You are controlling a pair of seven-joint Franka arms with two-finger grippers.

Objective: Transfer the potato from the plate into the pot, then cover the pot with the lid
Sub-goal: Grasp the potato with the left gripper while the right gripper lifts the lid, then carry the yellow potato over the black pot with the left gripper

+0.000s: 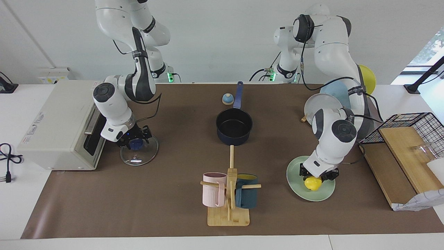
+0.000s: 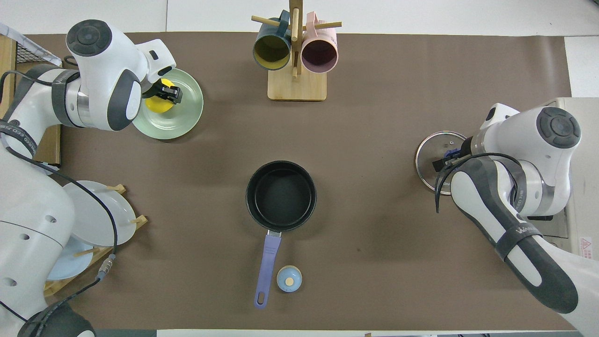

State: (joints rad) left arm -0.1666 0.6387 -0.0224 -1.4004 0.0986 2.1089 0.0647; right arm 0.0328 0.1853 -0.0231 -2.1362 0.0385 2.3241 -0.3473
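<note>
On the plate (image 1: 297, 193), left hand (image 1: 315, 179) clamps potato (image 1: 313, 184); right hand (image 1: 136, 141) closes on lid (image 1: 145, 155) knob.

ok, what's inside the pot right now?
Nothing: the pot shows a bare black inside. The potato sits on the plate at the left gripper; plate beneath it is covered.
</note>
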